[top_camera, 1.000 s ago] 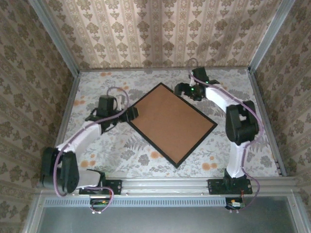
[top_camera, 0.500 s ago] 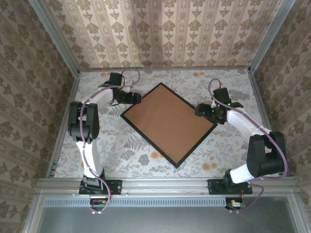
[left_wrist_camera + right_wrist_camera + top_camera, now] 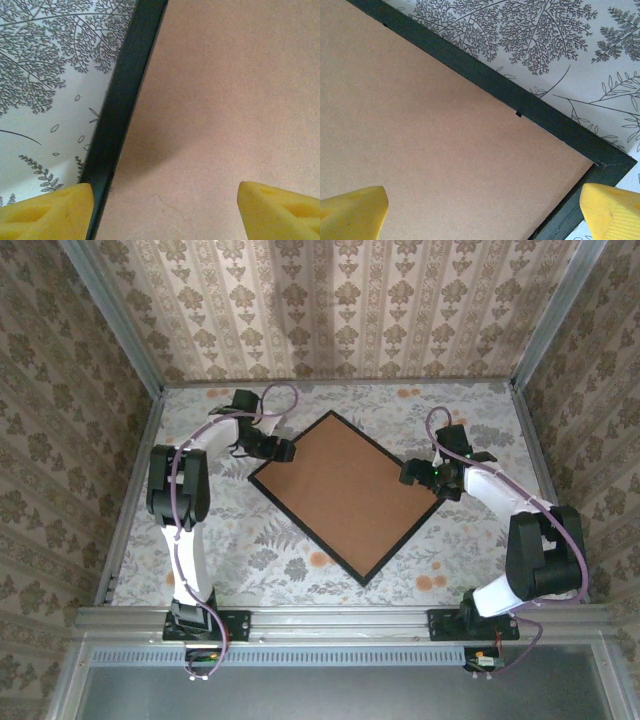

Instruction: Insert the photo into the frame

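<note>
The frame is a thin black rectangle lying flat at mid-table, turned like a diamond, with a plain brown backing board filling it. The photo is hidden. My left gripper is open at the frame's upper-left side. In the left wrist view the left gripper straddles the black rail, one finger outside it and one over the board. My right gripper is open at the frame's right corner. In the right wrist view the right gripper spans the board and the corner rail.
A floral-printed cloth covers the table. Patterned walls close in the back and both sides, and a metal rail runs along the near edge by the arm bases.
The left gripper has swung from the frame's left corner up to its upper-left side. The right gripper has moved from near the top corner down to the right corner. Both stay open.
</note>
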